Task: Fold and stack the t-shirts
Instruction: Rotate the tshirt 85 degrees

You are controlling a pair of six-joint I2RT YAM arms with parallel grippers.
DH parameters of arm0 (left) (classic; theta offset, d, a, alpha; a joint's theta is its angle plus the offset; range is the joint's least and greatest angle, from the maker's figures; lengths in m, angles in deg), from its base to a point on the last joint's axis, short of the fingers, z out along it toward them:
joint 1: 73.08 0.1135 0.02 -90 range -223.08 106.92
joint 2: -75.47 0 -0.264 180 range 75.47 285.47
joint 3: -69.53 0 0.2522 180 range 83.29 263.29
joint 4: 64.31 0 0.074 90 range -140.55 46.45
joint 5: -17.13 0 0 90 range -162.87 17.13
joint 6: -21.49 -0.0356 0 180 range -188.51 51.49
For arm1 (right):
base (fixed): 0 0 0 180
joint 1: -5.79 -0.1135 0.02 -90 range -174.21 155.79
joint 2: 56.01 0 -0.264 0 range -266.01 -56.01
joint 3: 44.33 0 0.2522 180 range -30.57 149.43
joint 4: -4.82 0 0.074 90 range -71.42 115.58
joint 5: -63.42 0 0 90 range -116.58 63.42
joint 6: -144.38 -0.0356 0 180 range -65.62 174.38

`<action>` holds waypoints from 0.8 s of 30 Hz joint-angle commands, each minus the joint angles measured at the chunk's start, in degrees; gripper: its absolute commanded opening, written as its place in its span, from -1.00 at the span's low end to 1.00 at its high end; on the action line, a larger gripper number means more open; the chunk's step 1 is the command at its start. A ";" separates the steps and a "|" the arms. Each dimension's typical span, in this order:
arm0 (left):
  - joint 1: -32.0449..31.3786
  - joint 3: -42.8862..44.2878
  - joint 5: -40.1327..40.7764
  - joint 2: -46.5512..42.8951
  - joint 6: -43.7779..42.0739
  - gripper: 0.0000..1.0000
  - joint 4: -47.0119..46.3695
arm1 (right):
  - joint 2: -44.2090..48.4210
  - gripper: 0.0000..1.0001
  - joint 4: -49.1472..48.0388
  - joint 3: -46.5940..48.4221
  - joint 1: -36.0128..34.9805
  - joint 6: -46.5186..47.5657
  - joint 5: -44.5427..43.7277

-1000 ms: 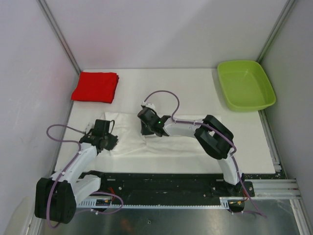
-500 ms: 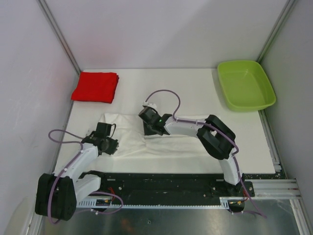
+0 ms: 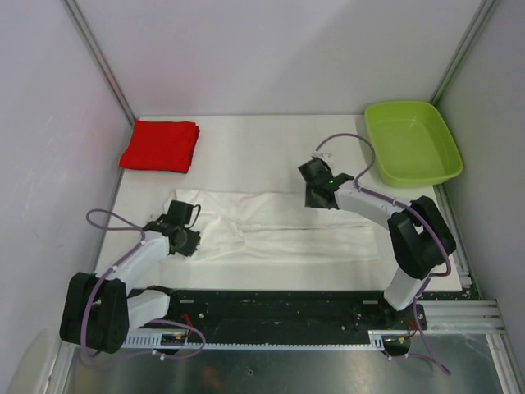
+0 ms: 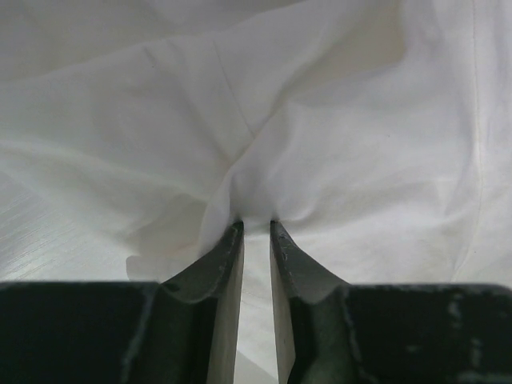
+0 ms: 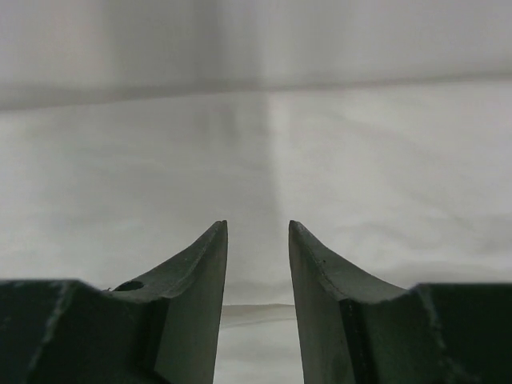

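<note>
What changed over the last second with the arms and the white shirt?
The right gripper swung rightward along the far edge of the white t-shirt, which lies about as before. Its jaws stand apart with nothing between them. The left gripper shifted little and is slightly open over the shirt's left end. The red t-shirt and green tray stayed put.

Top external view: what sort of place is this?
Probably a lab robot cell, not a home: plain panel walls with metal corner posts, two arms bolted to a slotted rail, a white table.
</note>
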 commanded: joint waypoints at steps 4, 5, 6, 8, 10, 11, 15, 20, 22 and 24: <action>-2.05 1.26 6.01 3.71 -0.71 -0.52 0.63 | 4.83 -0.17 1.28 -10.93 5.88 -1.11 -2.93; -2.30 1.58 6.31 4.14 -1.03 -0.52 0.60 | 5.30 -0.18 1.35 -11.98 6.47 -1.71 -3.08; -2.52 1.91 6.54 4.53 -1.41 -0.52 0.58 | 5.71 -0.18 1.30 -12.99 6.98 -2.27 -3.03; -3.01 2.52 6.83 5.44 -1.80 -0.52 0.61 | 6.29 -0.18 0.95 -14.87 7.78 -3.15 -3.03; -3.62 2.89 7.10 6.30 -1.92 -0.52 0.64 | 6.39 -0.18 0.44 -16.30 8.24 -3.74 -3.01; -3.92 3.05 7.25 6.67 -1.94 -0.53 0.65 | 6.43 -0.19 0.05 -16.95 8.39 -3.99 -2.90; -5.45 4.63 8.55 8.76 -2.71 -0.53 0.69 | 6.98 -0.19 -0.77 -19.30 9.01 -5.05 -1.29; -7.84 9.68 10.31 13.56 -5.99 -0.53 0.83 | 9.80 -0.20 -0.36 -23.32 9.38 -7.42 0.20; -8.45 11.51 10.32 15.85 -6.64 -0.52 0.83 | 11.44 -0.20 -0.02 -25.29 9.41 -8.61 1.07; -9.09 13.68 10.50 18.66 -7.96 -0.52 0.83 | 13.19 -0.19 0.53 -26.75 9.42 -9.72 2.17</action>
